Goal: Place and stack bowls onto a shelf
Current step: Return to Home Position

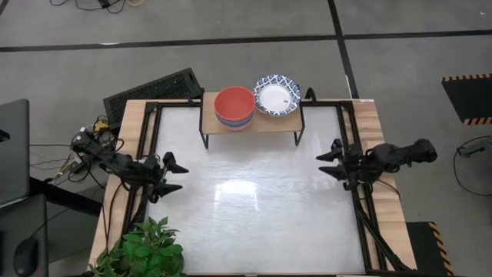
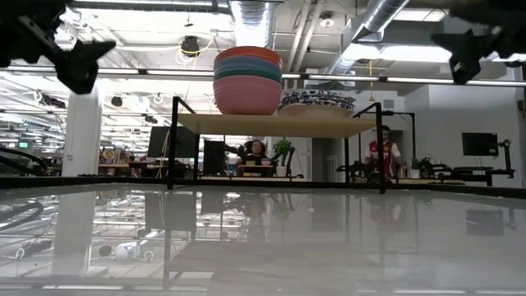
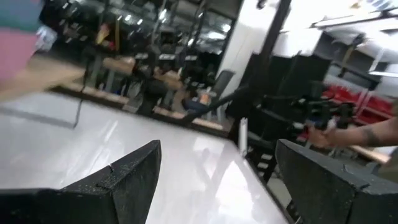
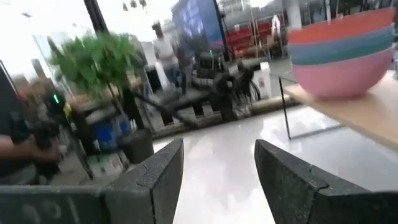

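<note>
High view, shelf: the shelf [image 1: 269, 123] stands at the 12 o'clock edge of the worktop [image 1: 254, 215].
High view, bowls: the plain bowls [image 1: 234, 104] sit in one stack on the shelf's 9 o'clock half, a red one uppermost. The patterned bowls [image 1: 277, 95] are stacked just beside them toward 3 o'clock.
High view, left hand: the left hand [image 1: 177, 175] hangs over the worktop's 9 o'clock edge, spread wide and holding nothing.
High view, right hand: the right hand [image 1: 327, 163] hangs over the 3 o'clock edge, likewise spread and empty. Both are well apart from the shelf.
High view, plant: a plant [image 1: 146, 246] fills the 7 o'clock corner.
Low view, shelf: both stacks rest on the wooden top, the pink bowl [image 2: 246, 100] lowest in the plain stack. The two hands are high up, at 10 and 2 o'clock.
Low view, room: two people [image 2: 380, 152] show far behind the shelf's legs.
Left wrist view, hand: its fingers [image 3: 124, 180] stand far apart over bare worktop, with nothing between them.
Right wrist view, hand: its fingers are parted and empty. The plain stack on the shelf's top is in sight beyond them.
</note>
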Robot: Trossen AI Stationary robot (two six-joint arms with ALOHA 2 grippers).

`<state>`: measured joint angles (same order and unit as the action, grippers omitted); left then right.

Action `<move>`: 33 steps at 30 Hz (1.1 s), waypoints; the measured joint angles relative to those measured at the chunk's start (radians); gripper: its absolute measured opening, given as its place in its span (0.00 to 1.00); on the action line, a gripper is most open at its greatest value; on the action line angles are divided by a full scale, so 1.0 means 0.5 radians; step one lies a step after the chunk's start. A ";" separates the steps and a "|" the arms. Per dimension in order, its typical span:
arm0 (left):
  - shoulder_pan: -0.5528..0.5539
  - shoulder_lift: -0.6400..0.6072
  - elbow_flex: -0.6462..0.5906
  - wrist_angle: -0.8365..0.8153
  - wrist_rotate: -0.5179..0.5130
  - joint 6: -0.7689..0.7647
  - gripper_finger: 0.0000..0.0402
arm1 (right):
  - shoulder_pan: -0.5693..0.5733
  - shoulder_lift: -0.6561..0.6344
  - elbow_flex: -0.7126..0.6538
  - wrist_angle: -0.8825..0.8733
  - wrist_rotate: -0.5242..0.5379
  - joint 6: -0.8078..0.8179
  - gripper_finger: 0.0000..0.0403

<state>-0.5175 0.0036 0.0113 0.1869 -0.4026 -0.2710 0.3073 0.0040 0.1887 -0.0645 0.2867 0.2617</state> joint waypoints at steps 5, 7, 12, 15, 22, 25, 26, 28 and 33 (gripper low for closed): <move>0.000 -0.001 -0.001 0.140 0.163 0.111 0.75 | -0.008 -0.002 -0.019 0.236 -0.047 -0.096 0.56; -0.001 0.000 -0.001 0.130 0.191 0.106 0.75 | -0.008 -0.002 -0.021 0.190 -0.064 -0.129 0.56; -0.001 0.000 -0.002 -0.025 0.298 0.082 0.75 | -0.008 -0.002 -0.083 0.033 0.078 -0.132 0.56; 0.000 0.000 -0.002 -0.115 0.294 0.066 0.75 | -0.014 -0.002 -0.163 0.062 0.236 -0.068 0.56; 0.000 0.001 -0.003 -0.244 0.324 0.137 0.75 | -0.072 0.009 -0.315 0.181 0.311 0.149 0.56; 0.000 0.001 -0.004 -0.238 0.319 0.179 0.75 | -0.088 0.014 -0.317 0.184 0.318 0.126 0.56; 0.000 0.001 -0.004 -0.238 0.306 0.182 0.75 | -0.100 0.003 -0.317 0.185 0.318 0.103 0.56; 0.000 0.001 -0.004 -0.234 0.263 0.171 0.75 | -0.114 0.001 -0.317 0.183 0.320 0.090 0.56; 0.000 0.001 0.002 -0.256 0.150 0.010 0.75 | -0.123 0.001 -0.317 0.176 0.315 0.090 0.56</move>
<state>-0.5175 0.0043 0.0122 0.0589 -0.3277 -0.2659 0.2459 0.0044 0.0299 0.0235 0.4442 0.3065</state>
